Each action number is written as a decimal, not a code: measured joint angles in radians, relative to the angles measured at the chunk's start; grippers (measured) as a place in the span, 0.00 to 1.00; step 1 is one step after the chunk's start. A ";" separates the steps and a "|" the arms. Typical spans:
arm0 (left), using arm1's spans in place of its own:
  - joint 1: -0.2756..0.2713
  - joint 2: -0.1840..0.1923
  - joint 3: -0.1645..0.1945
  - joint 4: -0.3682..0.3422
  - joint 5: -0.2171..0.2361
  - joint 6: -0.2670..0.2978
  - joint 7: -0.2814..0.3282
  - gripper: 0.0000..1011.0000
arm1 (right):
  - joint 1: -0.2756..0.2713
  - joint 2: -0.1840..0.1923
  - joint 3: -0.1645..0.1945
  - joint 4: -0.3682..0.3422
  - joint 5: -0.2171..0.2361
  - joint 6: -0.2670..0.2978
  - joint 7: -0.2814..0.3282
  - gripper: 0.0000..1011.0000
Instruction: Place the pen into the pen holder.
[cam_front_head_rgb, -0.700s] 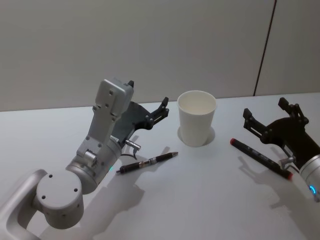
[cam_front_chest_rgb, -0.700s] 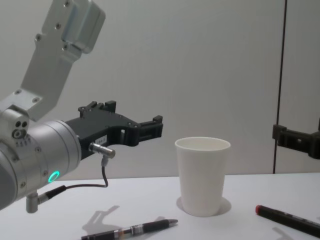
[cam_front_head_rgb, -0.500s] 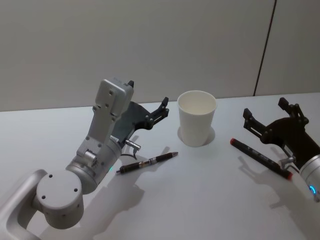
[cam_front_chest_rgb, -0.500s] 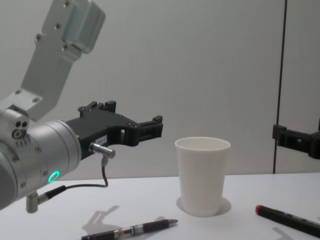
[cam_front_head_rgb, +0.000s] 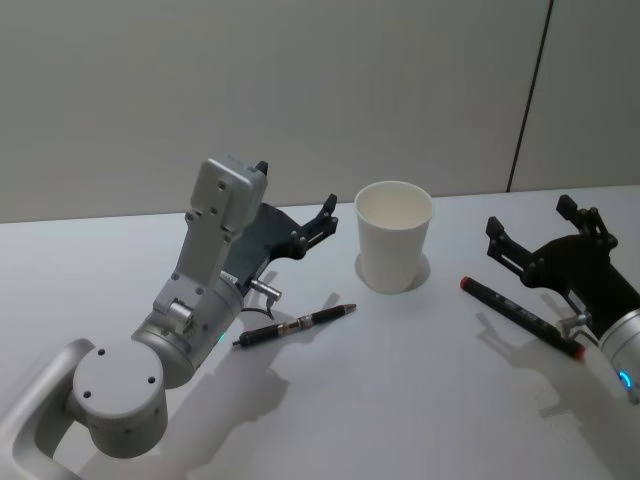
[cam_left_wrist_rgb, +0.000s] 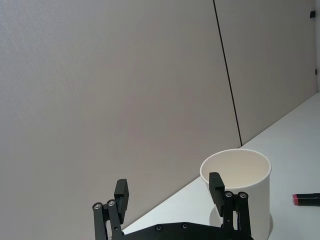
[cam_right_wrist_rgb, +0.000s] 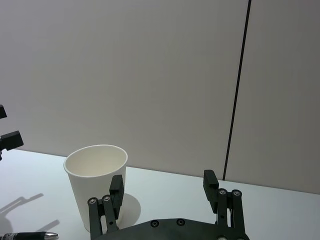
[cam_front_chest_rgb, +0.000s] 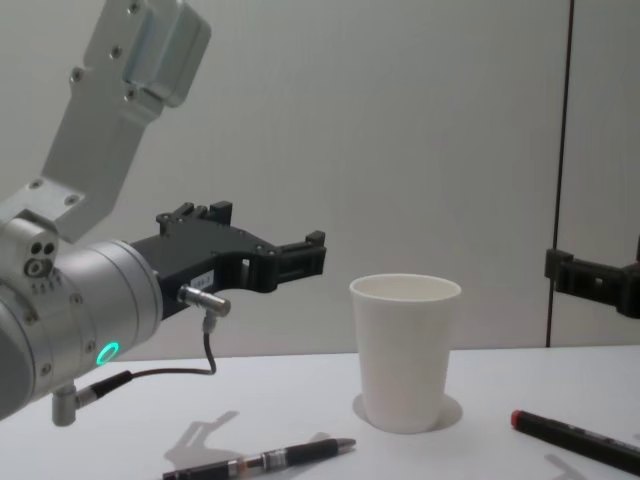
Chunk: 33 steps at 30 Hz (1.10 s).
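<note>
White bench (cam_front_head_rgb: 400, 410) before a grey wall (cam_front_head_rgb: 300, 80). I saw the left pincer (cam_front_head_rgb: 296, 186) and right pincer (cam_front_head_rgb: 531, 218) both spread wide, flanking the upright pen holder (cam_front_head_rgb: 393, 240); a red-tipped marker (cam_front_head_rgb: 520, 315) lay by the right, the pen (cam_front_head_rgb: 295, 325) by the left.

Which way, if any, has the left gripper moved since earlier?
No: the left gripper keeps its place just left of the pen holder in the head view.

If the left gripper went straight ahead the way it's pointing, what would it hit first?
Likely the pen holder: in the left wrist view one finger of the left gripper lines up with its rim, while the gap aims past it at the wall. Depth is unclear.
</note>
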 joint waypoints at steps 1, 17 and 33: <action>0.000 0.000 0.000 0.000 0.000 0.000 0.000 0.99 | 0.000 0.000 0.000 0.000 0.000 0.000 0.000 0.99; 0.000 0.000 0.000 0.000 0.000 0.000 0.000 0.99 | 0.000 0.000 0.000 0.000 0.000 0.000 0.000 0.99; 0.000 0.000 0.000 0.000 0.000 0.000 0.000 0.99 | 0.009 0.042 0.037 0.003 0.025 0.033 0.052 0.99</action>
